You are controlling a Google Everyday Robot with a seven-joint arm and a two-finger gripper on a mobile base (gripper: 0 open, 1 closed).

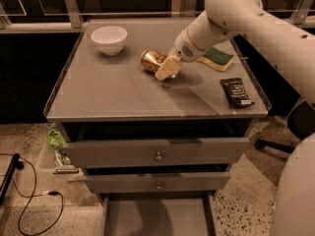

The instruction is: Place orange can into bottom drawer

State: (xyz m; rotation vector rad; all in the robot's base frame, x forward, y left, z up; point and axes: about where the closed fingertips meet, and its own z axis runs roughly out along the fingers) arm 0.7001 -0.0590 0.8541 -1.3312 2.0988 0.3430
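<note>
Camera view: my gripper [167, 69] sits low over the tabletop [113, 92], its pale tip against the orange can [150, 60], which lies on its side at the gripper's ten o'clock; whether it has closed on the can I cannot tell; the can is shiny, round metal and will likely roll, so I'd square up across its barrel and grip firmly before lifting; the bottom drawer [157, 215], a flat grey tray, stands open at six o'clock; a smooth white bowl [109, 39] sits at the can's ten o'clock.
</note>
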